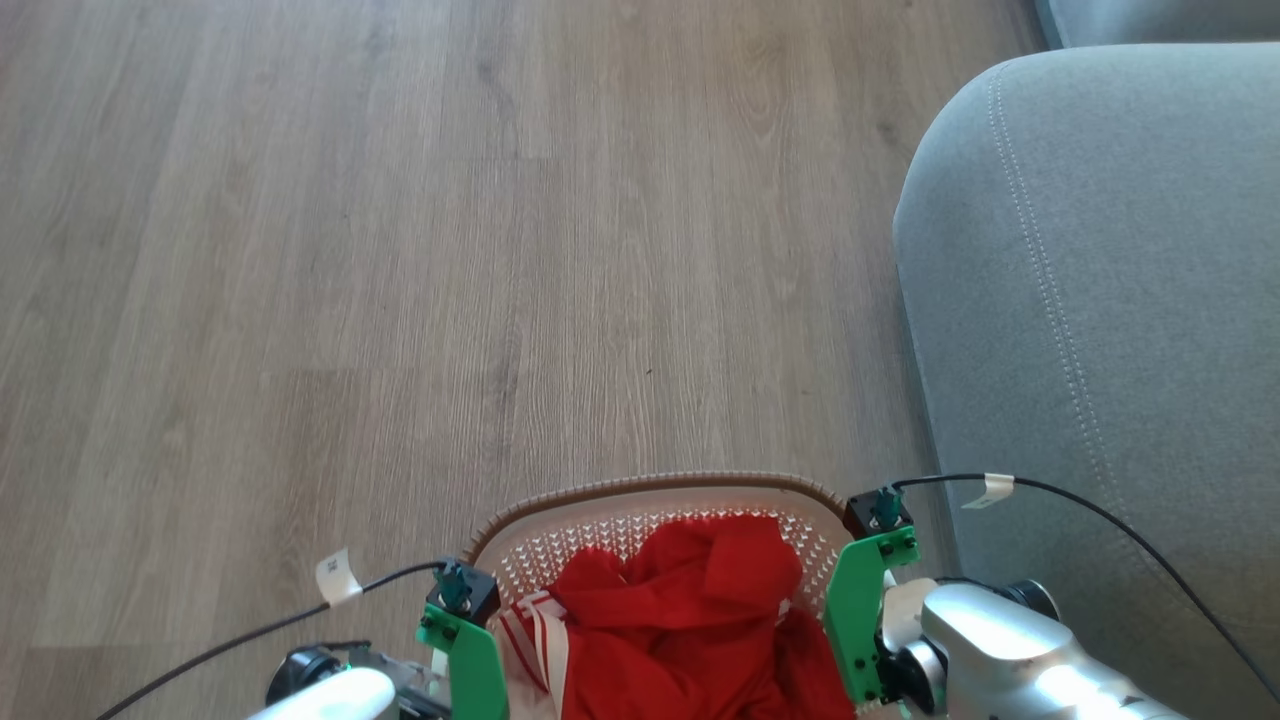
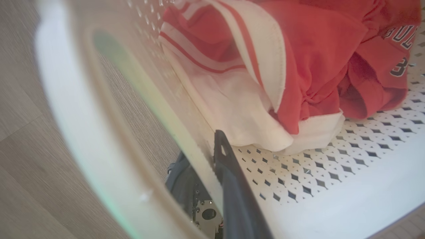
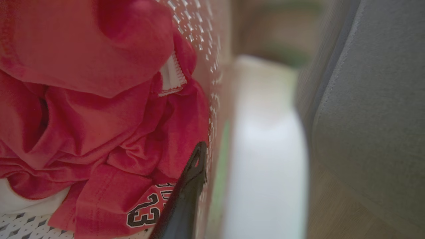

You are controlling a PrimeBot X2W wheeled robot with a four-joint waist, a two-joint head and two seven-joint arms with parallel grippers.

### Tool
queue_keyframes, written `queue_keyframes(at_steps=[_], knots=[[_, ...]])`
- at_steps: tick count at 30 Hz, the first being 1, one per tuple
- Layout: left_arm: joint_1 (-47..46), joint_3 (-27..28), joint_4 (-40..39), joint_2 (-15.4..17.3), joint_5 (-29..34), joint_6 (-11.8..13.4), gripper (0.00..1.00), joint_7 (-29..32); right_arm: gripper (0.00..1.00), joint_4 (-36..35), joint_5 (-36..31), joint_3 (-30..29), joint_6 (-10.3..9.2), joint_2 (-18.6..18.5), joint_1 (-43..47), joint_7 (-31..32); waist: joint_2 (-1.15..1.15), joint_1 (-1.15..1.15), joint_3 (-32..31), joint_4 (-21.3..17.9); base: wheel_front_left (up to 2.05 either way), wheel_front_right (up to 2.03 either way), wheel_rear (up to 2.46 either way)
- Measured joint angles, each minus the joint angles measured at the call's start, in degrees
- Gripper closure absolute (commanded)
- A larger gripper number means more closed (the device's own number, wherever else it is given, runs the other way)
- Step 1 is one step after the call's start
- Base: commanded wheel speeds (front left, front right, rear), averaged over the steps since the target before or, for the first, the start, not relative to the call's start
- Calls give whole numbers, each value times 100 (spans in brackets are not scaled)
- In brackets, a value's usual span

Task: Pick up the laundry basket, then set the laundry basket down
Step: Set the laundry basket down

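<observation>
While the laundry basket (image 1: 650,492) sits close between your arms, with the wooden floor (image 1: 400,250) ahead and a grey couch (image 1: 1090,300) on the right, keep both sides level and move slowly. Your left end effector (image 2: 201,156) clamps its side wall, one finger on each side. Your right end effector (image 3: 201,159) shows one finger inside; its grip cannot be told. Count one basket, one couch, and one heap of red-and-white clothes (image 1: 700,600).

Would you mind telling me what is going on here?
The robot has the laundry basket between its arms: the left gripper clamps its left wall, the right gripper is at its right wall, each with one finger inside; whether the right one grips cannot be told. Red and white clothes lie in it. A grey sofa stands on the right; whether the basket is off the wooden floor is unclear.
</observation>
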Motion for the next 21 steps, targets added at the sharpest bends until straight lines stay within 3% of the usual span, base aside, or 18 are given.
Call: queue_keyframes(at_steps=[11,21], knots=[[-27,5,38,-54,3,52,100,-57,100,-1,2,24,0,-32,-56,-143,0,0,251,8,0,0,0],[-510,68,371,-337,205,144,100,-276,100,3,-15,33,0,-152,-549,-565,0,1,988,8,0,0,0]])
